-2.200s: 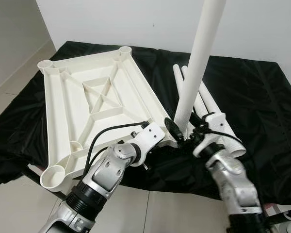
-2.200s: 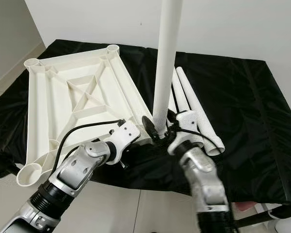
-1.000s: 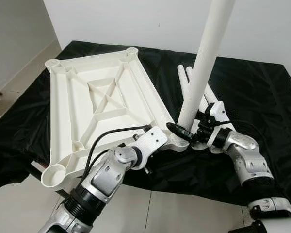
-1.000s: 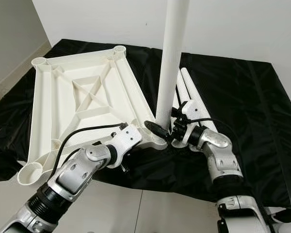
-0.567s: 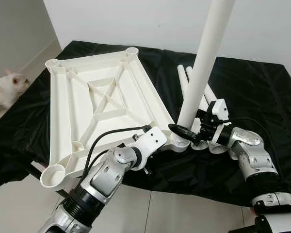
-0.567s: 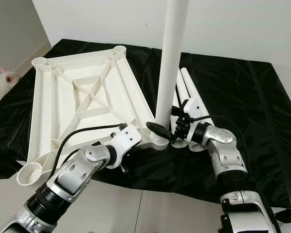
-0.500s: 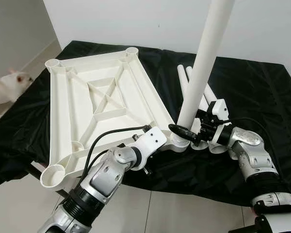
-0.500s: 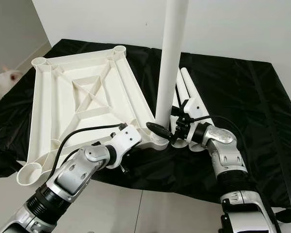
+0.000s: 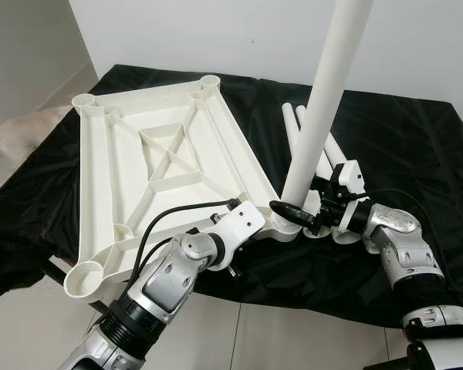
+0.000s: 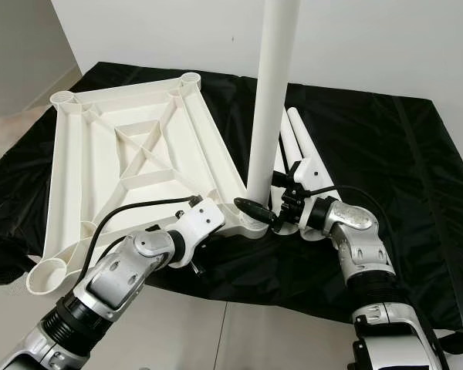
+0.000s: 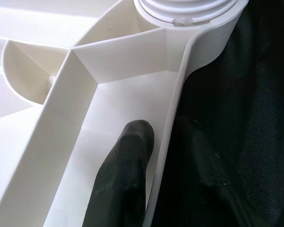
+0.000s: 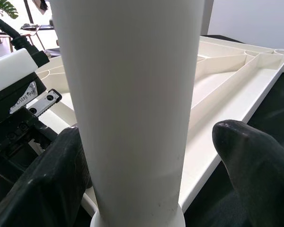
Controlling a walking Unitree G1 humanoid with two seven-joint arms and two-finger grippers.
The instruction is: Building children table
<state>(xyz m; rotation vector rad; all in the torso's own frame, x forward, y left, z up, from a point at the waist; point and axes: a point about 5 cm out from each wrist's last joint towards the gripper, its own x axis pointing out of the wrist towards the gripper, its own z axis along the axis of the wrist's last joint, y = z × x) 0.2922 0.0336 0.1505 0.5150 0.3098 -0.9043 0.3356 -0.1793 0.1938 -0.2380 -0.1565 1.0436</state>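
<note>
The white tabletop (image 9: 162, 173) lies upside down, ribs up, on a black cloth (image 9: 417, 146) that covers the work surface. At about 5 o'clock on it, one white leg (image 9: 324, 116) stands upright in the near right corner socket (image 9: 282, 225). The right gripper (image 9: 297, 212) sits low around the base of that leg, one finger (image 12: 61, 165) touching it and the other finger (image 12: 255, 156) a bit off, so it's loose rather than squeezing. The left gripper (image 11: 156, 161) is clamped on the tabletop's rim just beside that socket, one finger on each side of the wall. More spare legs (image 10: 301, 146) lie flat on the cloth at 3 o'clock from the tabletop
</note>
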